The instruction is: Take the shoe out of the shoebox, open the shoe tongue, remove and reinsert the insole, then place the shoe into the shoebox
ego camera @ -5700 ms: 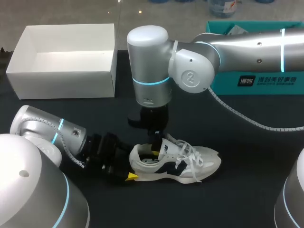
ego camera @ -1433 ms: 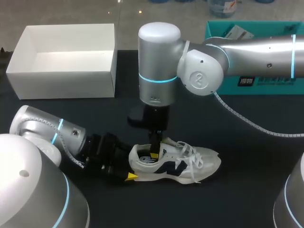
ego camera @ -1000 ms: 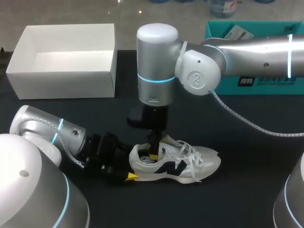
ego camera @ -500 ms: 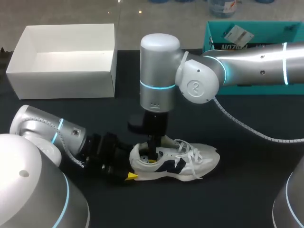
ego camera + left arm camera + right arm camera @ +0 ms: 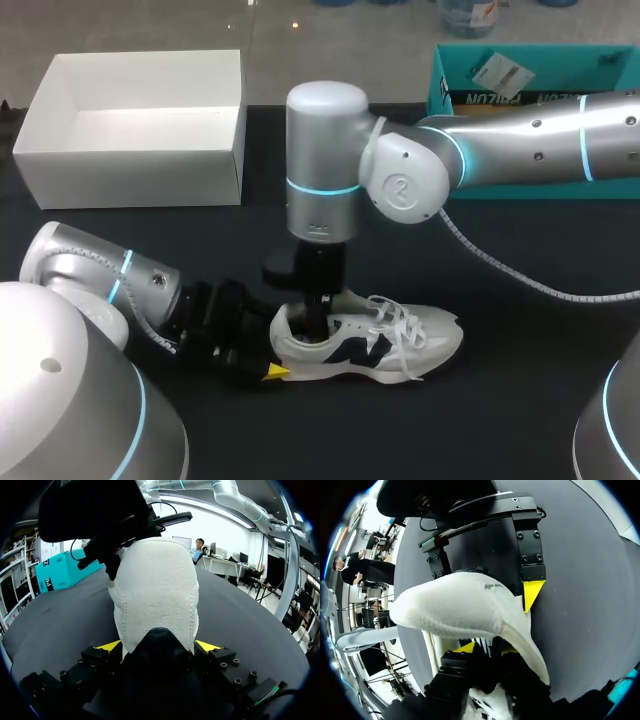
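Right claw (image 5: pixel 317 328) has sunk deeper into the white-and-navy fabric sneaker (image 5: pixel 425 338), presumably for the insole; its grip cannot be told. Left claw (image 5: pixel 157 646) is clenched on the sneaker's heel (image 5: pixel 155 585).

The white padded heel of the shoe (image 5: pixel 156 587) stands upright between the left gripper's (image 5: pixel 157 647) yellow fingertips (image 5: pixel 110 645), which touch it from both sides. Just past the heel, the right gripper (image 5: pixel 111 560) hangs dark over the shoe and seems to dip into its opening, though the heel hides where it ends.
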Action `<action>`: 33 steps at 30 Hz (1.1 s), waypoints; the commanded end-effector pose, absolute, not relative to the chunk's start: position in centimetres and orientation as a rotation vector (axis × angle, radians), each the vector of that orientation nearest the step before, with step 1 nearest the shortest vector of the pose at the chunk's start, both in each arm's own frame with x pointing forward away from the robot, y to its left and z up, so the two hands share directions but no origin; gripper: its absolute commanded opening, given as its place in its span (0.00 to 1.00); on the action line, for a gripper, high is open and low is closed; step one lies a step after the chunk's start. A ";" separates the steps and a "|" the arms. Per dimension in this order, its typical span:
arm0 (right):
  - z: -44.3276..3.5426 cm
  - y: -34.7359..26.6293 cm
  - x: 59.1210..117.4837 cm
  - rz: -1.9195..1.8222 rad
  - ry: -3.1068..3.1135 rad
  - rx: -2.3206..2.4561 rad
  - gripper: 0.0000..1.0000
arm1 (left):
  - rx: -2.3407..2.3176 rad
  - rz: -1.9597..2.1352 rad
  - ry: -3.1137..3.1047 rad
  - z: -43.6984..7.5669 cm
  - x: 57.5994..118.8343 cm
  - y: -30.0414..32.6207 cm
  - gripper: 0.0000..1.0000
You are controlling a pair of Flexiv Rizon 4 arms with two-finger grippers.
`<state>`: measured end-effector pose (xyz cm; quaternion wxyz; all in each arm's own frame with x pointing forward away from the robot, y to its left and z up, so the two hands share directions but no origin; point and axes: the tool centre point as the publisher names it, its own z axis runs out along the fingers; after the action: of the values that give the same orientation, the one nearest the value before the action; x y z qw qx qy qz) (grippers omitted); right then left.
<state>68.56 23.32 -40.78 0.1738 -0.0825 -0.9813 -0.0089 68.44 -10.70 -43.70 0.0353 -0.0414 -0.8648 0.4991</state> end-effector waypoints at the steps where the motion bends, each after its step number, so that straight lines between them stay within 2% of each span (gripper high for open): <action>1: -44.0 24.9 67.8 -0.010 -2.783 -0.234 0.00 | -0.128 1.531 -2.660 -44.5 68.4 -11.1 0.00; 33: -36.6 22.1 71.2 -0.071 -2.903 -0.256 0.00 | -0.128 1.531 -2.660 -44.5 68.4 -11.1 0.00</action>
<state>71.00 22.82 -37.64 0.1172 -0.0859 -0.9892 -0.0200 68.57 -10.83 -43.58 0.0353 -0.0414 -0.8646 0.4994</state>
